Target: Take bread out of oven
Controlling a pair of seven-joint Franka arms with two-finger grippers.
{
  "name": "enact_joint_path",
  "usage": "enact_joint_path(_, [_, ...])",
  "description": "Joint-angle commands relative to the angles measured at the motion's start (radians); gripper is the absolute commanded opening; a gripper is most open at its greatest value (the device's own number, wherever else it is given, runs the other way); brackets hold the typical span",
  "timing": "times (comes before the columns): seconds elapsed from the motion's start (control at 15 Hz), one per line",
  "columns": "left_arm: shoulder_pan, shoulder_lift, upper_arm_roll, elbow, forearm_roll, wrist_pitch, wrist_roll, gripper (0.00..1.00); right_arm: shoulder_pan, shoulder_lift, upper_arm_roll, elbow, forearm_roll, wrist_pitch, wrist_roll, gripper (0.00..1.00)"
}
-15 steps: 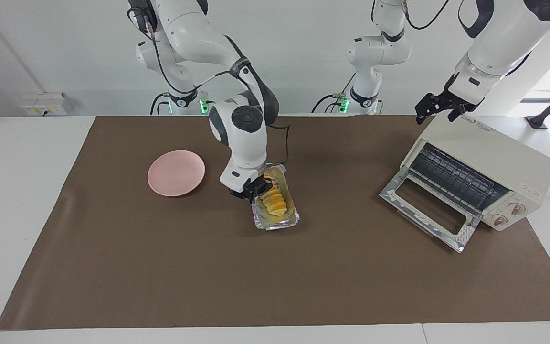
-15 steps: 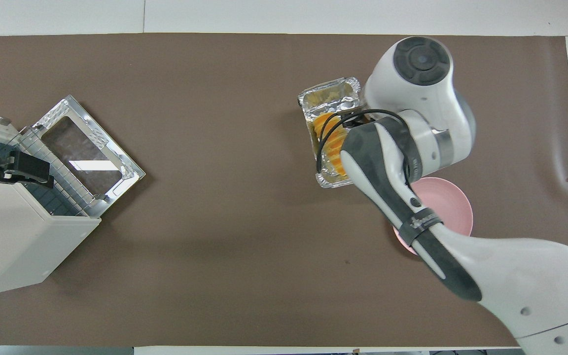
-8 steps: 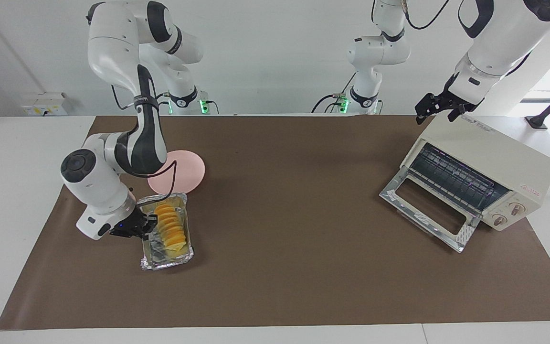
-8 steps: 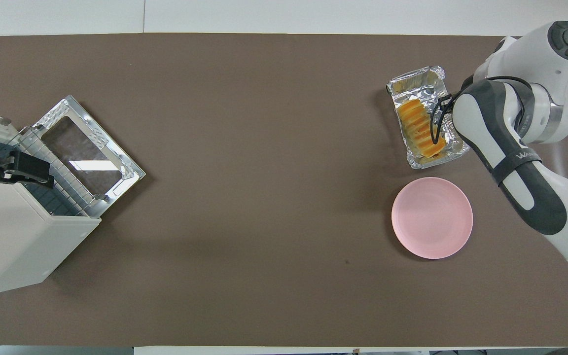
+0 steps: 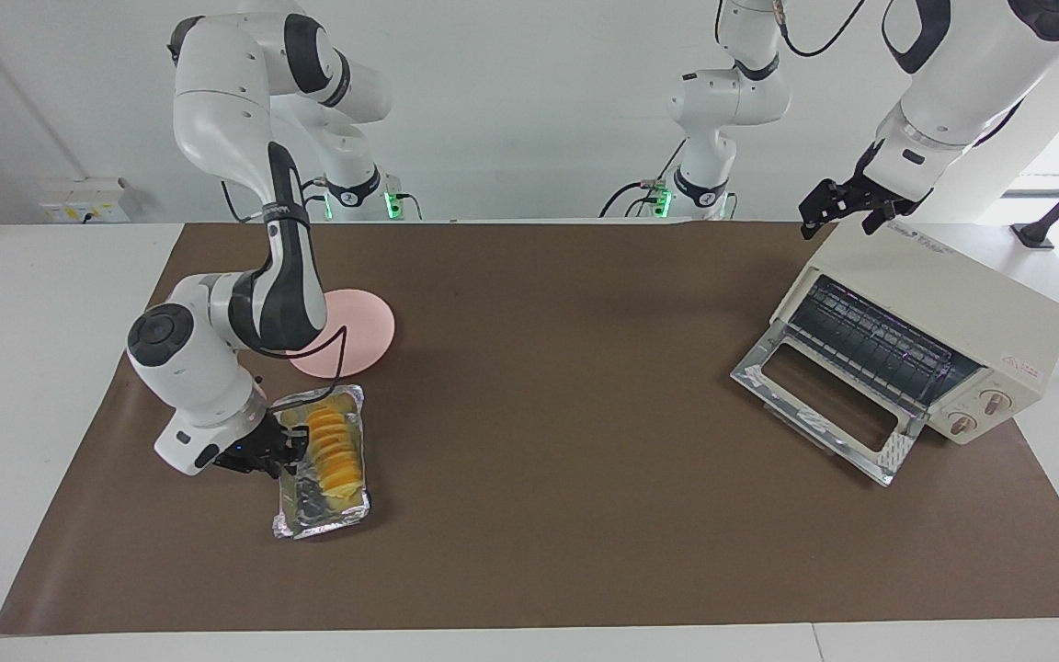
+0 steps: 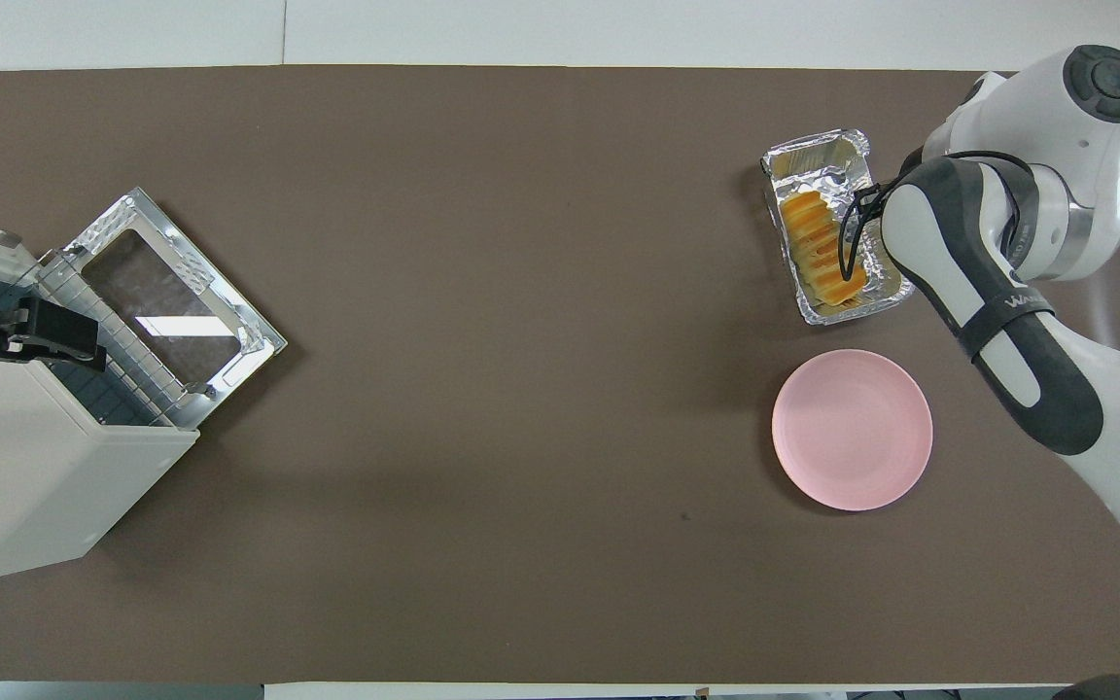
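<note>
A: Bread (image 5: 335, 448) is out on the desk (image 5: 585, 515), lying in a crinkled foil tray (image 5: 325, 515) at the right arm's end, farther from the robots than the pink plate (image 5: 359, 331), roughly its 6 o'clock in the facing view.

B: Golden-yellow, oblong, ridged crosswise like slices.

A: Right claw (image 5: 283, 450) sits low at the tray's edge, opening, bread just beside it.

B: And the oven (image 5: 943, 313)?

A: Cream-white, glass door dropped open, rack bare, well apart at the left arm's end. Left claw (image 5: 847, 207) hangs over its top, wide open.
</note>
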Motion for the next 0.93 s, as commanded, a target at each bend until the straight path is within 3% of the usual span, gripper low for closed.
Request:
enact_joint_path(0.0, [0.003,-0.027,-0.001,-0.031,0.013,0.018,0.003,1.00,0.005,-0.051,0.006,-0.002,-0.050,-0.071,0.007,1.00])
enact_joint_path(0.27, [0.003,-0.027,-0.001,-0.031,0.013,0.018,0.002,1.00,0.080,-0.050,0.005,-0.017,-0.085,-0.027,0.089,0.99])
enact_joint_path(0.47, [0.003,-0.027,-0.001,-0.031,0.013,0.018,0.003,1.00,0.076,-0.050,0.006,-0.098,-0.099,0.100,0.091,0.97])
enact_joint_path(0.73, [0.003,-0.027,-0.001,-0.031,0.013,0.018,0.003,1.00,0.076,-0.044,0.006,-0.121,-0.112,0.139,0.094,0.95])
enact_joint_path(0.87, [0.003,-0.027,-0.001,-0.031,0.013,0.018,0.002,1.00,0.074,-0.044,0.006,-0.166,-0.110,0.213,0.102,0.82])
